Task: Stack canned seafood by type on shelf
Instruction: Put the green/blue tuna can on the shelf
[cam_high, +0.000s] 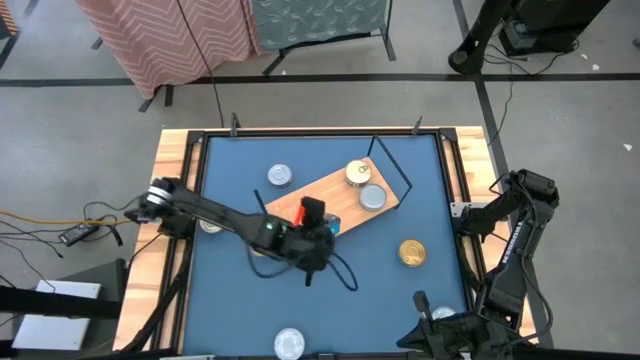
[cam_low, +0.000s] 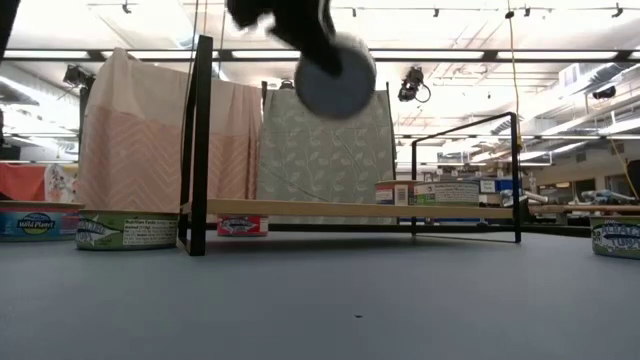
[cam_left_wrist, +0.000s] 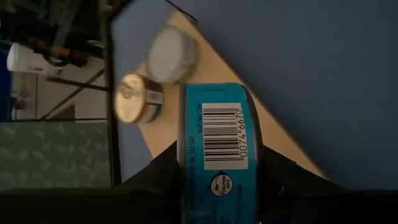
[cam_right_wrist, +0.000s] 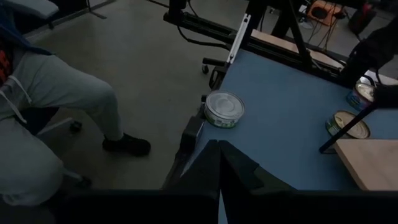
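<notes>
Midway through the sorting job, the left end effector (cam_left_wrist: 217, 186) pinches a blue-labelled tin (cam_left_wrist: 217, 146) by its sides, barcode showing, and holds it in the air above the near-left end of the shelf (cam_high: 330, 195), a light-wood board lying at an angle across the middle of the blue table (cam_high: 230, 310). In the low view the tin (cam_low: 335, 75) hangs well above the board (cam_low: 340, 209).

Only two tins rest on the shelf: a gold-lidded tin (cam_high: 357, 173) and a silver-lidded tin (cam_high: 372, 197) just beside it at the board's far-right end, side by side and not stacked.

The others are loose on the table: a silver tin (cam_high: 279, 176) far left of the shelf, a gold tin (cam_high: 412, 252) to its near right, another silver tin (cam_high: 289, 343) at the near edge, and one partly hidden under the left arm (cam_high: 211, 226). The same labelled tins (cam_low: 125, 230) stand around the shelf in the low view.

The right end effector (cam_right_wrist: 217, 155), fingers pressed together and empty, waits at the table's near-right corner. By this showing, most of the stacking lies ahead, and no pile by type has begun.
</notes>
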